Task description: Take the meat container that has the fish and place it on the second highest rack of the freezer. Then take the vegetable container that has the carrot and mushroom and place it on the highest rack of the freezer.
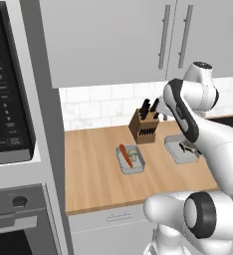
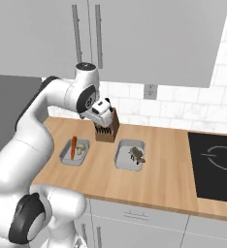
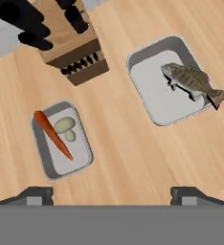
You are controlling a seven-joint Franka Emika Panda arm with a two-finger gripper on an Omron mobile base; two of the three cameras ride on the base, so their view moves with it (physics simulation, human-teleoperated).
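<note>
1. Hand [image 3: 112,194] hangs above the wooden worktop [image 3: 133,153], its two fingertips wide apart with nothing between them; in the right base view the hand [image 2: 102,110] sits high, in front of the knife block [image 2: 107,127].
2. Nearest below it on one side lies the vegetable tray [image 3: 61,141], a small grey tray holding the carrot [image 3: 52,134] and the pale mushroom [image 3: 65,126] side by side, touching.
3. Farther off on the other side is the meat tray [image 3: 157,95], with the fish [image 3: 193,82] lying near one end, its tail reaching over the rim.
4. Both trays rest flat on the worktop, well apart from each other.
5. Beyond the trays stands the knife block [image 3: 68,45], with dark handles sticking out, near the tiled wall [image 1: 98,104].
6. Grey wall cupboards [image 2: 135,38] hang above the worktop.
</note>
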